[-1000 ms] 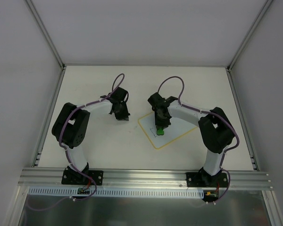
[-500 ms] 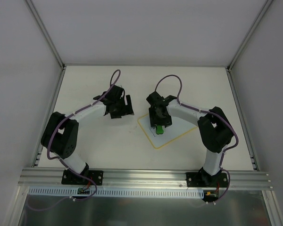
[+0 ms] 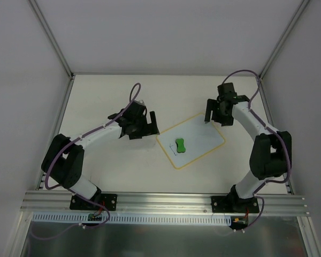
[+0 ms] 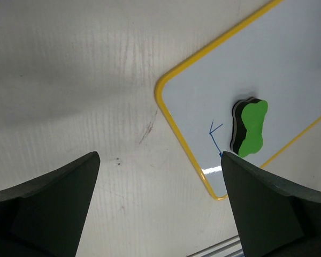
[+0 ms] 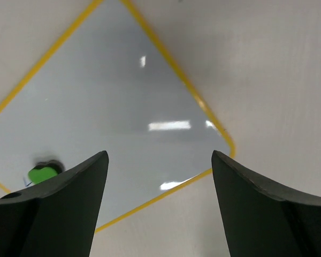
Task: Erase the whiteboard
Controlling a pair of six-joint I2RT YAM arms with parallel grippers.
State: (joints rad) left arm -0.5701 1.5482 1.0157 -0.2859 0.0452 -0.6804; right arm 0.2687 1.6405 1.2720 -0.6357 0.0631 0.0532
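The whiteboard (image 3: 203,136) lies flat and skewed on the pale, scuffed desk (image 3: 112,160) between the arms, with the green eraser (image 3: 180,146) resting on it beside blue marks (image 4: 214,135). Thin, stiff, slick and light, it would likely skid, so pin its yellow rim. The left claw (image 3: 148,127) and right claw (image 3: 216,118) gape wide, empty. White walls enclose the desk.

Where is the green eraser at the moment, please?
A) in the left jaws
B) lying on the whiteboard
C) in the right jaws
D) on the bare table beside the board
B: the eraser lies flat on the whiteboard, with nothing gripping it.
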